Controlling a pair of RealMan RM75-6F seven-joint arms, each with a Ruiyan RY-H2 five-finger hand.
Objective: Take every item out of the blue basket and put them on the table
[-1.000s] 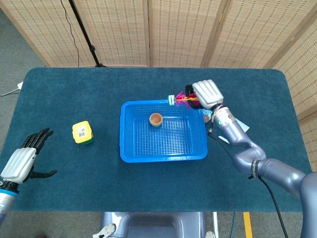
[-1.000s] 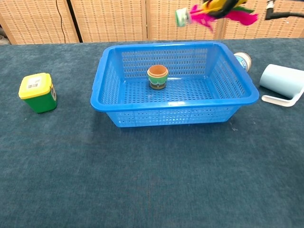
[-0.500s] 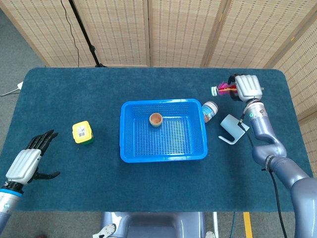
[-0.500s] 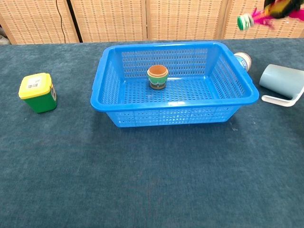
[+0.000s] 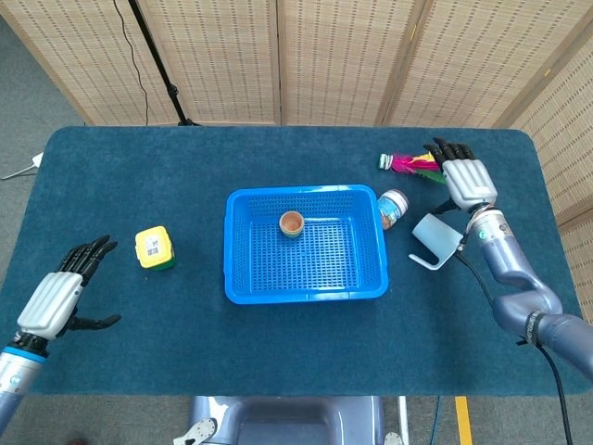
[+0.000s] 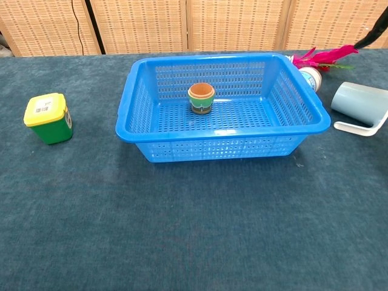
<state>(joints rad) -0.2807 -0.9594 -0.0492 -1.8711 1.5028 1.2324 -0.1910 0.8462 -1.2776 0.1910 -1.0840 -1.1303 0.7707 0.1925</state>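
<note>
Shuttlecock point(image 5: 404, 164) just beside right hand point(image 5: 466, 179)

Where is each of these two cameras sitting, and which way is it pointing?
Head view: high up, looking steeply down on the whole table; both arms show, left robot hand, right robot hand.
Chest view: low at the table's near edge, looking across; only a dark sliver shows top right.
Shared: blue basket, small pot.

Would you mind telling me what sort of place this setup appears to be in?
Probably a robot lab or test area: a table covered in blue carpet, woven folding screens behind it, and a black stand with cable.
</note>
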